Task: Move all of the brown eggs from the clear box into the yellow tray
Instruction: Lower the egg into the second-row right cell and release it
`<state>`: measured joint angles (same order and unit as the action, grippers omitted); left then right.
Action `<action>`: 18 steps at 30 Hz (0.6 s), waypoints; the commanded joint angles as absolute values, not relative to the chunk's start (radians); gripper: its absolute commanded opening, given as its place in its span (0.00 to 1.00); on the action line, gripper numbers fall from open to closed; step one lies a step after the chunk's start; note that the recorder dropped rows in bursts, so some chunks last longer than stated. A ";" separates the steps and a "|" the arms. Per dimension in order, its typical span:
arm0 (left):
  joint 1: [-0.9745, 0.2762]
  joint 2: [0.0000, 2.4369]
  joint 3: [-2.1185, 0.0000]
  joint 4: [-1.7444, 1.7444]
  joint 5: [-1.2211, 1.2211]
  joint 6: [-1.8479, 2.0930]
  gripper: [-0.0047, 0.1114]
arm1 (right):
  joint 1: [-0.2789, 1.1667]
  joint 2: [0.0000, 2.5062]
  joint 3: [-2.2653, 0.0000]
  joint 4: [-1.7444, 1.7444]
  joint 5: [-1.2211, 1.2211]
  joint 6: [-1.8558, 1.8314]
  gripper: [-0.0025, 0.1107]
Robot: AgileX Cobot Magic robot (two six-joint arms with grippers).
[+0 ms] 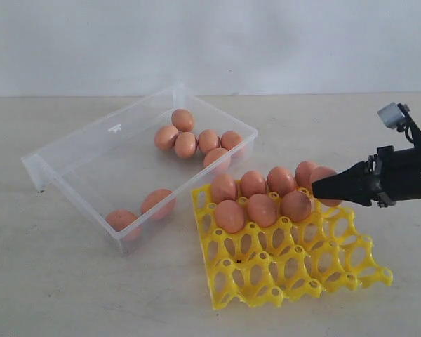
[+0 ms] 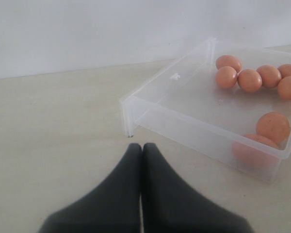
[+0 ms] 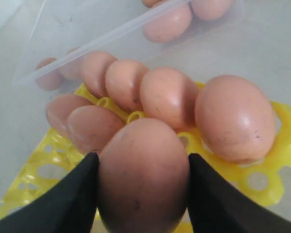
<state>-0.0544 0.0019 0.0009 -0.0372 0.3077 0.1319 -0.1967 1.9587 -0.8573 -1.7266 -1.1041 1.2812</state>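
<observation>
Grips a brown egg (image 3: 143,184) in the right gripper (image 3: 141,156): black fingers (image 3: 68,204) spread wide, one pressed against each flank of the shell, with the egg filling the whole gap and bulging past the tips. Holds it at the right-hand end of the yellow tray (image 1: 288,281) as the exterior view shows it, just beside the eggs seated there. It is lifted clear of the cups. Seven other brown eggs (image 1: 262,209) in the tray's two far rows, packed close. Eight more in the clear box (image 1: 77,151): six clustered at its far corner, two against its near wall. Left gripper (image 2: 141,145) high over the table (image 2: 53,121), fingers pressed flat together with nothing between them, near a corner of the box and not touching it.
</observation>
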 commanded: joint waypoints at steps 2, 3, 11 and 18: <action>-0.051 0.000 0.000 -0.035 0.303 0.132 0.00 | -0.200 1.965 -0.858 -1.726 -1.057 1.247 0.02; -0.051 0.000 0.000 -0.035 0.303 0.132 0.00 | -0.200 1.965 -0.858 -1.726 -1.051 1.247 0.02; -0.051 0.000 0.000 -0.035 0.303 0.132 0.00 | -0.193 1.965 -0.858 -1.729 -0.994 1.247 0.02; -0.051 0.000 0.000 -0.035 0.303 0.132 0.00 | -0.084 1.965 -0.858 -1.731 -0.877 1.247 0.02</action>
<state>-0.0544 0.0019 0.0009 -0.0372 0.3077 0.1319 -0.1233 1.9639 -0.8573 -1.7266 -0.9184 1.2555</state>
